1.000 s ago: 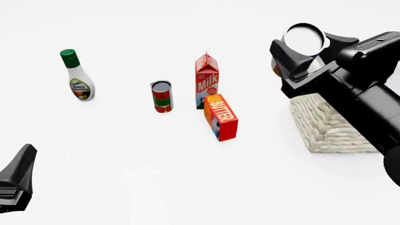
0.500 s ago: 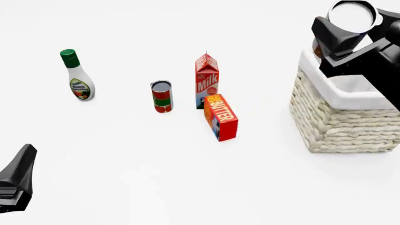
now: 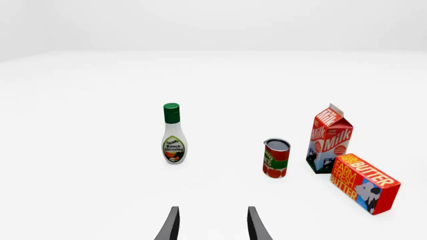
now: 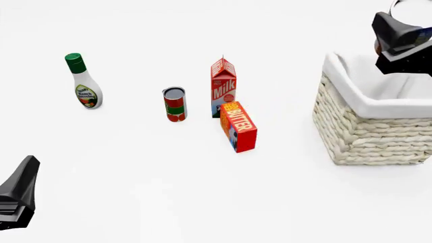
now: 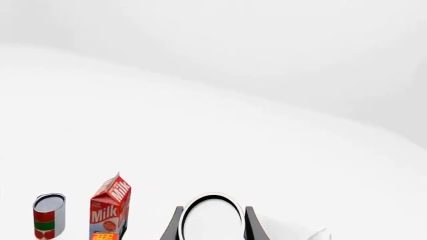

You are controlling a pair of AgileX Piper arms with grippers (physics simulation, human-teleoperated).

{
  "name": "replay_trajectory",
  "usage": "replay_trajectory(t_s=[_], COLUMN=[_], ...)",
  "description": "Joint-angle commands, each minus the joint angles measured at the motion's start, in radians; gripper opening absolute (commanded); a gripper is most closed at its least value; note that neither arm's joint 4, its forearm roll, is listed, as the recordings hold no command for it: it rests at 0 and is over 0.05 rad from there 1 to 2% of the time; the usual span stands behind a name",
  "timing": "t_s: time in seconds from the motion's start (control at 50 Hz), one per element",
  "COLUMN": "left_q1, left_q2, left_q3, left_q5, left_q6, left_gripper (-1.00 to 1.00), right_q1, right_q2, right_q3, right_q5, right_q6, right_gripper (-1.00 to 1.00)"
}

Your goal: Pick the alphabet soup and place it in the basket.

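The alphabet soup (image 4: 409, 7) shows only its silver-white top and a sliver of orange, high at the far right above the basket (image 4: 370, 132). My right gripper (image 4: 403, 31) is shut on the can, over the basket's white-lined rim. In the right wrist view the can's round top (image 5: 212, 221) sits tight between the two dark fingers (image 5: 175, 226); its label is hidden. My left gripper (image 4: 18, 196) rests low at the near left, far from both. The left wrist view shows its fingers (image 3: 171, 228) apart with nothing between them.
A ranch dressing bottle (image 4: 84, 85) stands at the far left. Mid-table stand a red-and-green can (image 4: 175, 104), a milk carton (image 4: 223, 87) and a butter box (image 4: 238, 126) leaning just in front of it. The basket fills the right side.
My right gripper has carried the can rightward and farther back, from left of the basket to above its rim, uncovering the basket. The left arm has not moved.
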Motion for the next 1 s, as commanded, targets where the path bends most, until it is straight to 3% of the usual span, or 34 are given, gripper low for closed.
replay_trajectory(t_s=[0.02,0.32,0.68,1.0], left_q1=[0.000,0.000,0.000,0.000], left_q2=[0.000,0.000,0.000,0.000], left_q3=[0.000,0.000,0.000,0.000], left_q5=[0.000,0.000,0.000,0.000], left_q6=[0.000,0.000,0.000,0.000], left_gripper=[1.00,1.00,1.00,1.00], right_q1=[-0.064,-0.156,-0.206,-0.270], right_q2=[-0.014,0.004,0.066,0.088], right_q3=[-0.024,-0.043,-0.037,-0.069], right_q5=[0.051,0.085,0.077,0.153], right_q6=[0.017,0.067,0.078,0.089], right_gripper=[-1.00,-1.00,-1.00,-1.00])
